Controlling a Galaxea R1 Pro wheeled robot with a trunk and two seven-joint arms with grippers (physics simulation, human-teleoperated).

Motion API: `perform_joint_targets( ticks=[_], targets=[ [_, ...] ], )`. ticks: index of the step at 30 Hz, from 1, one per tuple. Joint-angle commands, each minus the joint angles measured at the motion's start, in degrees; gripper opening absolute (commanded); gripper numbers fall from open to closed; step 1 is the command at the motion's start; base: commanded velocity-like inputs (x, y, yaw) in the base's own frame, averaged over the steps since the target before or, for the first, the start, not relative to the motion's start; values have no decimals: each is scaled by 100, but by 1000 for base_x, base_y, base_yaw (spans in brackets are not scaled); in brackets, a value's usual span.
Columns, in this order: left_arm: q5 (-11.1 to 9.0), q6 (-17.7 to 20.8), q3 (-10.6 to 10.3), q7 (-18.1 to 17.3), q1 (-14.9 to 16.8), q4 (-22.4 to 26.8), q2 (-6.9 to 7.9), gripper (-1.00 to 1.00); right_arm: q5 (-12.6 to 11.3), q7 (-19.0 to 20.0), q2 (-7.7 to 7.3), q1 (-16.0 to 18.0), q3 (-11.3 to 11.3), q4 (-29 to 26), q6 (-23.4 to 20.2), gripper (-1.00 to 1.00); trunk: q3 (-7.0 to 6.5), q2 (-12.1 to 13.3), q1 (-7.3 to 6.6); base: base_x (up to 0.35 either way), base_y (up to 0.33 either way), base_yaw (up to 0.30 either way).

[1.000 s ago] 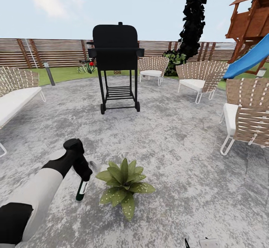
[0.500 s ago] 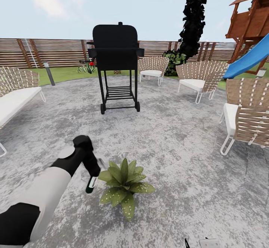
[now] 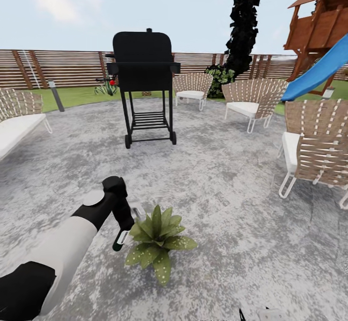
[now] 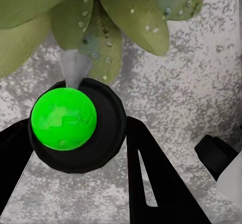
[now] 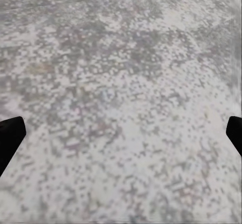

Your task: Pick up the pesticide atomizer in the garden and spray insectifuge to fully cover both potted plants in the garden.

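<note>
Left tool gripping pesticide atomizer – just beside potted plant

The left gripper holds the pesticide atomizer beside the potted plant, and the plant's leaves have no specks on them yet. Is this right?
Not quite. The left gripper does hold the pesticide atomizer beside the potted plant, but whitish specks already dot its leaves, as the left wrist view shows.

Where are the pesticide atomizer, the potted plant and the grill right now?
pesticide atomizer (image 3: 119,241), head view, on its dark green body below the left gripper.
potted plant (image 3: 157,240), head view, on the middle of its leaf rosette.
grill (image 3: 142,60), head view, on its black hood.
</note>
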State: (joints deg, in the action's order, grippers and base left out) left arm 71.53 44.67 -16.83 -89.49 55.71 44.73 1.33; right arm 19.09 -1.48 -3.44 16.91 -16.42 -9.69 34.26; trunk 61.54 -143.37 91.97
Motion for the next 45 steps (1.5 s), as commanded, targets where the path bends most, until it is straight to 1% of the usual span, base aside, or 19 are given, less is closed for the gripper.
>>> perform_joint_targets(
  ticks=[1,4,8,10,13,16,19,24,28,34,39,45],
  targets=[
    [38,59,-24,-51,2,10,7,-100,60,-16,2,6,-37,7,20,100,5,-2,-1,0,0,-218],
    [47,59,-76,-51,1,10,7,-100,60,-15,2,6,-37,6,20,100,5,-2,-1,0,0,-85],
    [234,63,-89,-51,1,10,0,-100,60,-17,2,6,-37,9,20,100,5,-2,-1,0,0,-12],
    [272,67,-91,-51,1,10,2,-100,60,-15,2,6,-37,10,20,100,5,-2,-1,0,0,-118],
    [354,61,-92,-51,1,10,5,-100,60,-12,2,6,-37,11,20,100,5,-2,-1,0,0,-248],
    [560,62,-93,-51,1,10,0,-100,60,-15,2,6,-37,11,20,100,5,-2,-1,0,0,-291],
    [636,65,-86,-51,-10,10,-1,-100,60,-13,2,6,-37,11,20,100,5,-2,-1,0,0,-298],
    [651,67,-84,-51,-19,10,-1,-100,60,-18,2,6,-37,11,20,100,5,-2,-1,-26,0,-203],
    [651,69,-84,-51,-1,10,-1,-100,60,-17,2,6,-37,9,20,100,5,-2,-1,-276,36,-17],
    [653,76,-84,-51,1,10,-1,-100,60,-19,2,6,-37,9,20,100,5,-2,-1,-228,224,-1],
    [657,77,-84,-51,8,8,-21,-100,60,-13,2,6,-37,7,20,100,5,-2,-1,-13,298,0],
    [660,74,-84,-51,-6,1,-44,-100,58,-14,2,6,-42,3,23,100,5,-2,-1,117,237,-5]
  ],
)
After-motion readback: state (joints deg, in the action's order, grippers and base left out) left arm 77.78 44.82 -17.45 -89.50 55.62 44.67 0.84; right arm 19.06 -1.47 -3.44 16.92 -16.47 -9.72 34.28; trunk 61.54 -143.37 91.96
